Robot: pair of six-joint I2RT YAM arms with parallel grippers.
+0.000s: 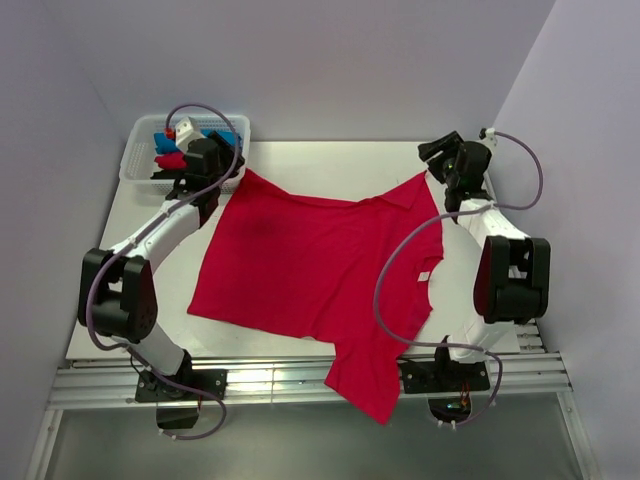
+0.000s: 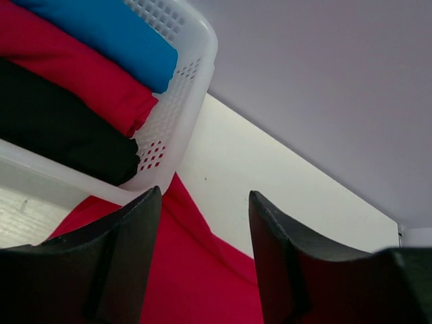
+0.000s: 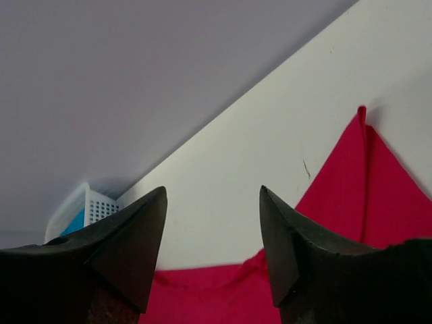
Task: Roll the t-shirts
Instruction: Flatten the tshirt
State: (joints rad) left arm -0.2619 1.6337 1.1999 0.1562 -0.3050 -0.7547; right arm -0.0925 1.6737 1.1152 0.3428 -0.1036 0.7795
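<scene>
A crimson t-shirt (image 1: 310,260) lies spread flat across the middle of the white table (image 1: 340,160), one corner hanging over the bottom edge. The left gripper (image 2: 206,202) stands wide and empty above the shirt's upper-left corner, beside a white basket (image 2: 192,61) holding a blue bundle (image 2: 108,30), a red bundle (image 2: 67,67) and a black bundle (image 2: 54,128). The right gripper (image 3: 212,199), equally wide and empty, hovers over the upper-right corner.
</scene>
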